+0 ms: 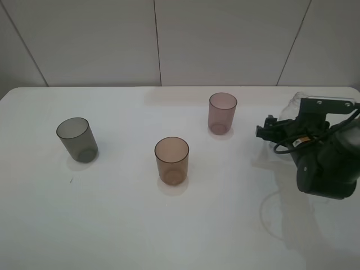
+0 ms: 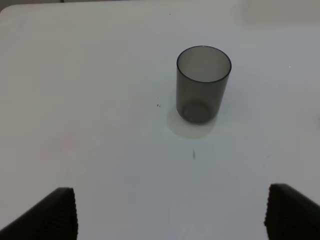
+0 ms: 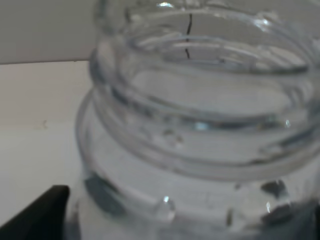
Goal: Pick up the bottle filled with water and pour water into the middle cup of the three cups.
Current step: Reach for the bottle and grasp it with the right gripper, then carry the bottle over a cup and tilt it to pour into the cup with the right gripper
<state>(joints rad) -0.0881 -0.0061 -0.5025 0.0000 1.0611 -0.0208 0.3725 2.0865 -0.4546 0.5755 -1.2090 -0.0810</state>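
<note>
Your right jaws are flanking the bottle (image 3: 200, 125) below its neck for a lift; gripping or not, I cannot tell; left jaws are hanging wide, idle

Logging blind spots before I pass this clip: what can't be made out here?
1. High view: the bottle is mostly hidden behind the right arm; only a sliver shows.
2. Right wrist view: the bottle fills the blurred picture, its base cut off; water level unreadable.
3. Right wrist view: whether the right gripper grips the bottle; its fingers barely show at the edge.
</note>
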